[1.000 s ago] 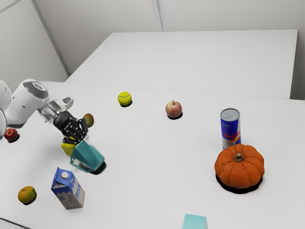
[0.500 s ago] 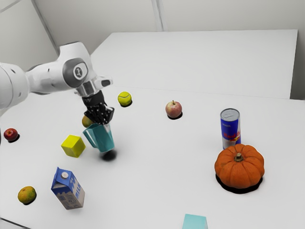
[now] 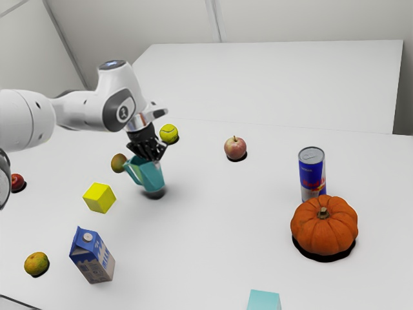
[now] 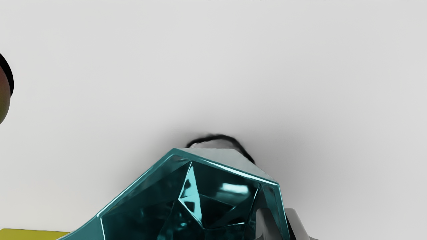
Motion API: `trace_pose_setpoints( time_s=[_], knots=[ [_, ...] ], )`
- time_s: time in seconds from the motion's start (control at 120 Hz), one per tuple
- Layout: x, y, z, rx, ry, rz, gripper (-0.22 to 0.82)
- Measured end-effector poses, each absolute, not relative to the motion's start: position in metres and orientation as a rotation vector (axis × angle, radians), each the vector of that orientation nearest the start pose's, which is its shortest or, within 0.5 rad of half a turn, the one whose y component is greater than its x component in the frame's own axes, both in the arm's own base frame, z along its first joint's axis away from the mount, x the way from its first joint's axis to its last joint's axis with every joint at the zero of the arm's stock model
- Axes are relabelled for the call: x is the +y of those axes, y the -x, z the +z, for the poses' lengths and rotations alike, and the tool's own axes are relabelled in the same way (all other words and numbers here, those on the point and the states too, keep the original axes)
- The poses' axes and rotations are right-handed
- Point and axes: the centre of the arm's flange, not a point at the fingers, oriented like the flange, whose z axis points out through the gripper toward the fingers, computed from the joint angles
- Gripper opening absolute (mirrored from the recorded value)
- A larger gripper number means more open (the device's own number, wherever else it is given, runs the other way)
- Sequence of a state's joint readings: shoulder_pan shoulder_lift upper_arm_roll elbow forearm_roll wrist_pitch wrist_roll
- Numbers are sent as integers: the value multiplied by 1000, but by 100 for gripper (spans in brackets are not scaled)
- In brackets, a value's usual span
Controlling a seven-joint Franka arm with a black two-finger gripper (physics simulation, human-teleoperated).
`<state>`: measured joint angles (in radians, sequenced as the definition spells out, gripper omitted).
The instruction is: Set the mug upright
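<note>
Mug: teal mug (image 3: 150, 175), mouth up but leaning to the exterior view's left, its dark shadow right under the base.
Jaws: gripper (image 3: 148, 157) closed on the mug's wall — one finger inside, one outside.
Cube: yellow cube (image 3: 99, 198), left of the mug, a bit nearer.
Fruit: brownish fruit (image 3: 119, 163), left and farther, near the handle side.
Ball: tennis ball (image 3: 169, 134), far side, slightly right.
Progress: mostly righted, I'd say. Left to do — take out the lean, seat the base flat, let go.
Unclear: base contact with the table, can't tell; the wrist view's edge cuts off part of the mug.
</note>
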<state>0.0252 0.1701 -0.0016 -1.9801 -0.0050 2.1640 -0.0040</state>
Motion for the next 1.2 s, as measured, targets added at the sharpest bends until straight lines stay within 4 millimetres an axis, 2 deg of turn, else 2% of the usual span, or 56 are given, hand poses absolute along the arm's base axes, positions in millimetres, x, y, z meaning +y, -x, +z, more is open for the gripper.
trace_pose_setpoints(
  time_s=[0.117,0.267,0.425,0.533,0.65,0.783,1.0,1.2],
  knots=[
    [12,-595,370,-69,3142,-28,-18],
    [12,-598,364,-99,3139,-47,-17],
    [4,-598,364,-100,3143,-50,18],
    [4,-598,369,-106,3143,-64,35],
    [3,-596,386,-109,3142,-100,46],
    [-2,-594,413,-88,3132,-139,53],
    [-4,-591,463,-74,3121,-223,58],
    [-5,-594,522,-34,3089,-290,59]
  ],
)
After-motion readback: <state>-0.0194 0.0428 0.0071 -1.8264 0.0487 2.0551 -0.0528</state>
